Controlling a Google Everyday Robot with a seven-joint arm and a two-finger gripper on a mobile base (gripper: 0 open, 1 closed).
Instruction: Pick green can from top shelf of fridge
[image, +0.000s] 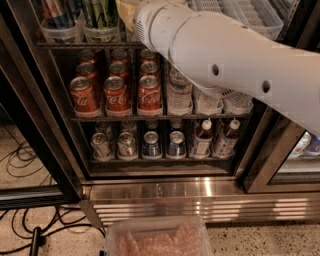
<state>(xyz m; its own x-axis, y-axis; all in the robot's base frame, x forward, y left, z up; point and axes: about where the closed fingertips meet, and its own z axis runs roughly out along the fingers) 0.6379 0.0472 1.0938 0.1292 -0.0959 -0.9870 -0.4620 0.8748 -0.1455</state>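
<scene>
My arm (225, 65) reaches up across the open fridge (165, 192) to the top shelf (75, 45). The end effector (126, 10) sits at the picture's upper edge, just right of the green can (100, 11); I cannot tell whether it is spread or pressed together. The green can stands upright in a clear bin (101, 34), and the neighbouring clear bin (60, 33) to its left holds darker cans. White slotted bins (245, 12) run along the shelf to the right. On the rack below, red cola cans (116, 92) stand in three rows beside water bottles (179, 95). The lowest rack carries silver cans (101, 146), blue-and-silver cans (151, 144) and capped bottles (202, 137). A clear tub (157, 237) of pinkish material sits at the bottom edge.
</scene>
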